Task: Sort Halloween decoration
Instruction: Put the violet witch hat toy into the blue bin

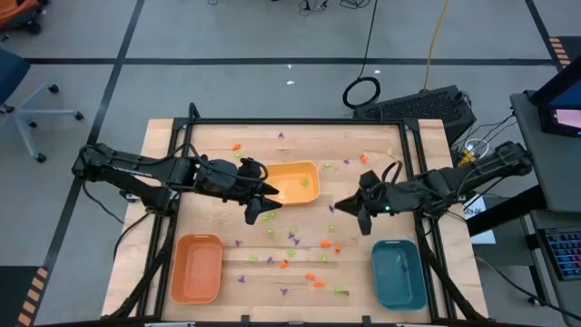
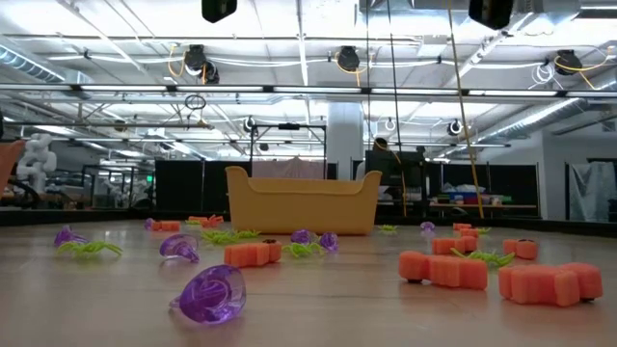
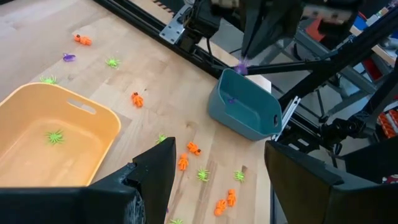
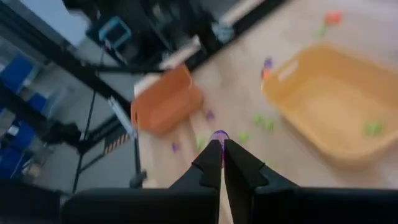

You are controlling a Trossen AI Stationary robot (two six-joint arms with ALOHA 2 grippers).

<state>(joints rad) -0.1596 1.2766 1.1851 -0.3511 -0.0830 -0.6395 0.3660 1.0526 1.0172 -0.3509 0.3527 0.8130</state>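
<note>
Small orange, light green and purple Halloween decoration pieces [image 1: 290, 243] lie scattered on the wooden table. One green piece [image 3: 55, 137] lies in the yellow tray [image 1: 293, 182], and a purple one [image 3: 231, 98] lies in the teal tray [image 3: 249, 115]. My right gripper [image 4: 221, 152] is raised above the table's middle right. It is shut on a purple piece [image 4: 219, 135], which also shows in the left wrist view [image 3: 241, 65]. My left gripper [image 3: 217, 180] hovers open beside the yellow tray's near edge with nothing between its fingers. My right gripper pinches the small purple piece [image 4: 219, 135] between the free ends of its two fingers. The fingers slant slightly downward and point toward the table's left. The piece sticks out beyond the fingertips and is lifted clear of the table.
An orange tray [image 1: 198, 268] stands at the near left and the teal tray [image 1: 398, 272] at the near right. A black frame [image 1: 290, 122] runs along the table's far edge and sides. Loose pieces fill the middle of the table [image 2: 212, 294].
</note>
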